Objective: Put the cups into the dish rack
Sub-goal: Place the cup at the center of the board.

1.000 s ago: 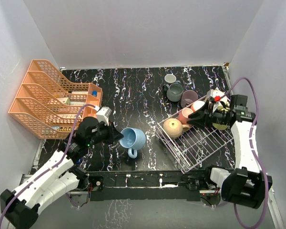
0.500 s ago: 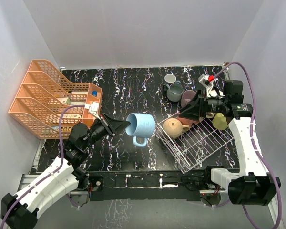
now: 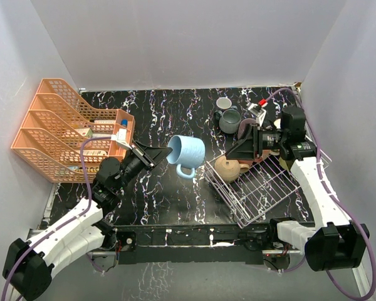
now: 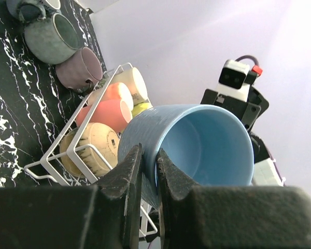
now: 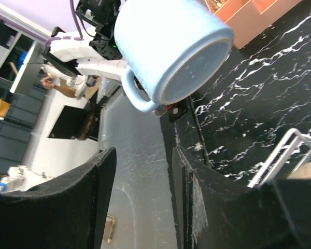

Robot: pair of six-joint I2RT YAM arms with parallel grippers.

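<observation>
My left gripper (image 3: 166, 153) is shut on the rim of a blue cup (image 3: 187, 153), which hangs on its side above the table, handle down. In the left wrist view its jaws (image 4: 149, 165) pinch the wall of the blue cup (image 4: 197, 148). The white wire dish rack (image 3: 269, 188) sits at the right, tilted, with a tan cup (image 3: 227, 168) at its near-left end. A pink cup (image 4: 106, 111), a peach one (image 4: 114, 91) and a pale yellow one (image 4: 132, 80) lie behind it. My right gripper (image 3: 233, 152) hovers open over the rack's left end, facing the blue cup (image 5: 171, 46), nothing between its fingers (image 5: 98, 176).
A grey-teal cup (image 3: 230, 120), a small grey cup (image 3: 224, 103) and a mauve cup (image 4: 80, 67) stand on the black marbled table beyond the rack. An orange tiered organiser (image 3: 62, 128) fills the far left. White walls close in on three sides.
My left arm has lifted the blue cup off the table and carried it right, toward the rack. My right gripper has pulled up and left out of the rack and opened wider.
</observation>
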